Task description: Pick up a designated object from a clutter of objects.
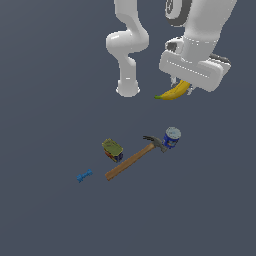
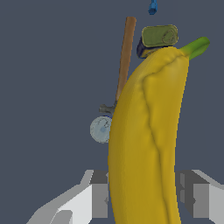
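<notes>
The yellow banana (image 1: 175,92) hangs in the air, well above the surface, held in my gripper (image 1: 184,85). In the wrist view the banana (image 2: 146,135) fills the middle, its green stem end pointing away, with a grey finger (image 2: 98,192) pressed against each side. The gripper is shut on it. The remaining clutter lies far below: a wooden-handled hammer (image 1: 132,160), a blue can (image 1: 171,138), a green-topped tin (image 1: 112,149) and a tiny blue dumbbell-shaped piece (image 1: 84,175).
The arm's white base (image 1: 128,88) stands behind the clutter, to the exterior view's left of the held banana. Below the gripper in the wrist view I see the hammer (image 2: 124,61), can (image 2: 101,129), tin (image 2: 158,38) and blue piece (image 2: 152,7).
</notes>
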